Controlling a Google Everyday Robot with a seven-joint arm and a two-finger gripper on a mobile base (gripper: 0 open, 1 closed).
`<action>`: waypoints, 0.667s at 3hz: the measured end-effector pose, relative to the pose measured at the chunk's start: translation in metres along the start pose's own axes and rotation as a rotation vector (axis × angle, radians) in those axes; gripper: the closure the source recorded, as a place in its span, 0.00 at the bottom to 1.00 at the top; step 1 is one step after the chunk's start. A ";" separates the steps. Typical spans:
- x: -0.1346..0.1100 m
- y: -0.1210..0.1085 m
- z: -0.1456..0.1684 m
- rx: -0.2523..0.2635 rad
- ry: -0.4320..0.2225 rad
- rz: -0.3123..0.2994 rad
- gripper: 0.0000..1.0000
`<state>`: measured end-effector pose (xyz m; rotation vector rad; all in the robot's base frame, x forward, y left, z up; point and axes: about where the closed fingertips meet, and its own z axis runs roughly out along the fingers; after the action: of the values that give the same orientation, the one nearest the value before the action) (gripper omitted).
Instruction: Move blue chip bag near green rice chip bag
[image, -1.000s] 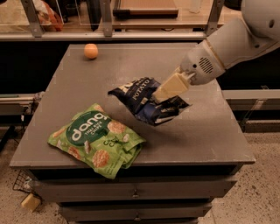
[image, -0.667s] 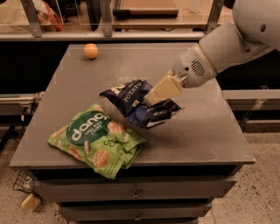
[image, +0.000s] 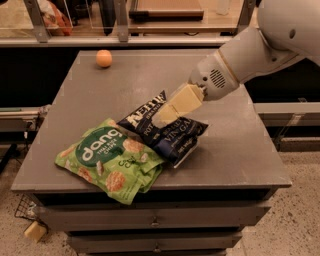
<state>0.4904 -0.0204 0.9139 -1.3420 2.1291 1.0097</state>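
Note:
The blue chip bag (image: 176, 138) is dark navy with white lettering and lies near the middle of the grey table (image: 240, 150). Its lower left edge touches and slightly overlaps the green rice chip bag (image: 111, 161). The green bag lies flat at the table's front left, with its "dang" circle facing up. My gripper (image: 163, 118) reaches in from the upper right. Its cream fingers are open just above the top of the blue bag, which rests low on the table.
An orange ball (image: 104, 58) sits at the table's back left. Drawers (image: 155, 220) are below the table front. A shelf and railing (image: 150, 40) run behind the table. A small block (image: 35, 231) lies on the floor at the lower left.
My gripper has carried the blue chip bag left and down toward the green bag. The blue bag now touches the green bag's right edge.

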 end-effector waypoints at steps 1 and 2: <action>-0.004 -0.033 -0.022 0.086 -0.068 0.026 0.00; -0.007 -0.099 -0.087 0.218 -0.213 0.060 0.00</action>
<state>0.5849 -0.1091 0.9397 -1.0264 2.0605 0.8714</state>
